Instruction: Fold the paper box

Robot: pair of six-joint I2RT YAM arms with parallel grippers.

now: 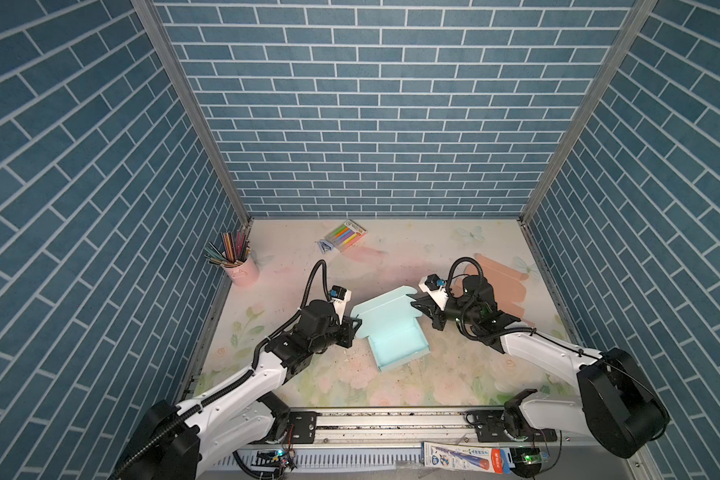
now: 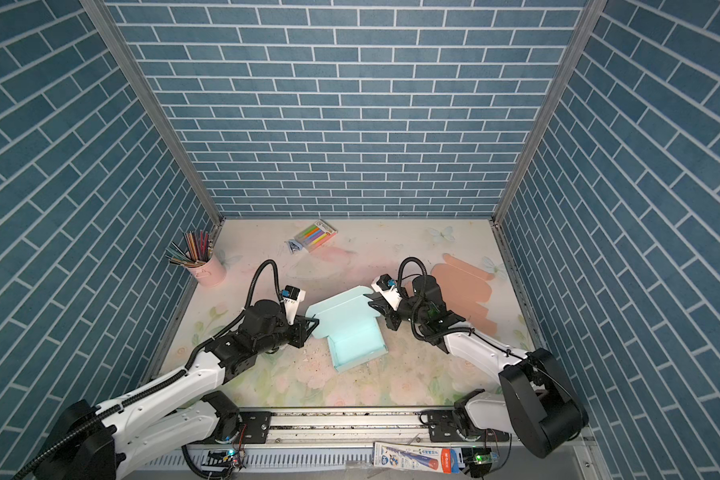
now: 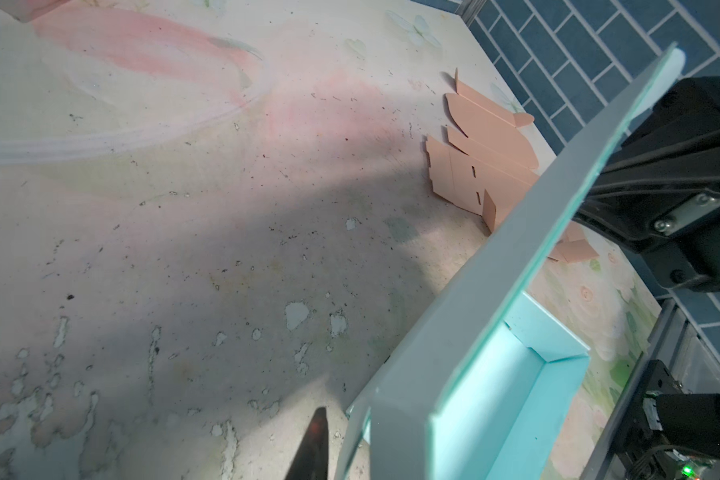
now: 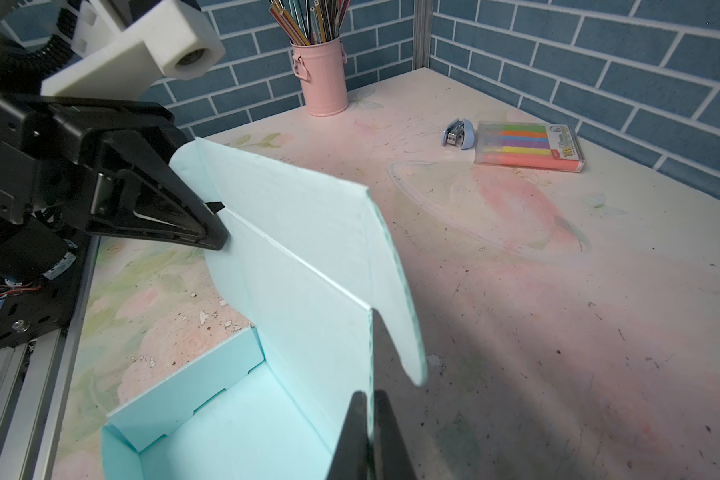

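The light-blue paper box (image 1: pixel 397 347) sits mid-table in both top views, its tray toward the front and its lid (image 2: pixel 341 316) raised at a slant. My right gripper (image 4: pixel 368 415) is shut on the lid's right edge, one finger on each face. At the lid's left edge my left gripper (image 1: pixel 357 322) has narrow jaws straddling the paper. One of its fingers (image 3: pixel 314 440) shows in the left wrist view with a sliver of table between it and the lid (image 3: pixel 474 291). The other finger is hidden behind the paper.
A flat pink cardboard blank (image 1: pixel 503 286) lies behind the right arm. A pink cup of pencils (image 1: pixel 242 270) stands at the back left. A marker pack (image 1: pixel 347 235) and a small stapler (image 1: pixel 325 246) lie at the back. A metal rail (image 1: pixel 391 428) runs along the front.
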